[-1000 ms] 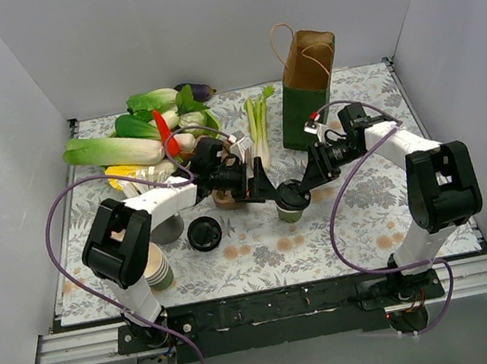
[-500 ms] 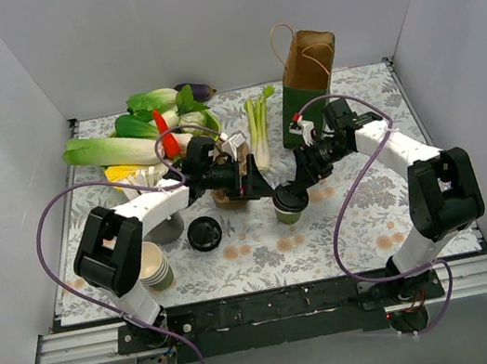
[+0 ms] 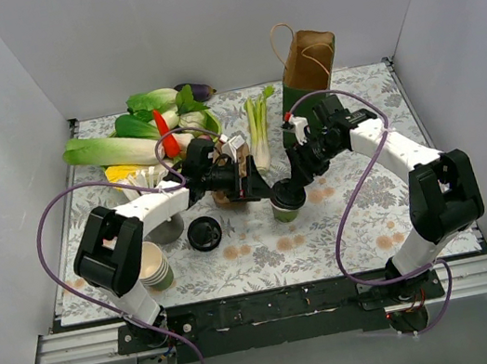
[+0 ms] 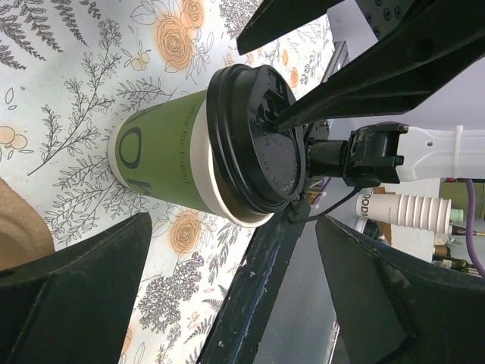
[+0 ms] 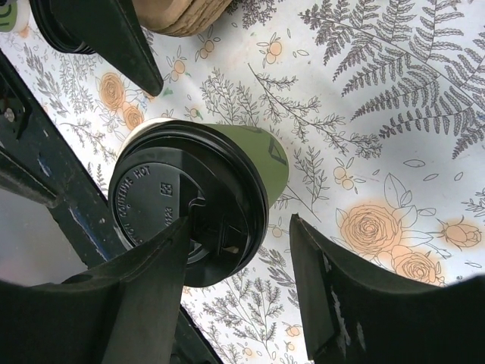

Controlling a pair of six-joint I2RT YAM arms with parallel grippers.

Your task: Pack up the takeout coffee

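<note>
The takeout coffee (image 3: 283, 203) is a green paper cup (image 4: 163, 159) with a black lid (image 5: 178, 205) sitting askew on its rim. It stands upright on the flowered mat, mid-table. My left gripper (image 3: 256, 185) is open wide just left of the cup, which sits beyond its fingertips (image 4: 121, 250), not between them. My right gripper (image 3: 297, 175) comes in from the right and is open. One of its fingers (image 5: 151, 280) rests on the lid's top. The other finger (image 5: 326, 288) hangs apart from the cup's side, with mat showing in the gap.
A brown paper bag (image 3: 305, 77) with a green base stands open at the back right. A loose black lid (image 3: 204, 233), a stack of nested cups (image 3: 154, 265) and a grey cup (image 3: 168, 226) sit front left. Vegetables (image 3: 138, 144) and green onions (image 3: 258, 127) lie behind.
My right gripper has turned in place over the cup and its jaws have widened. The cup has shifted slightly left. My left arm drew back a little.
</note>
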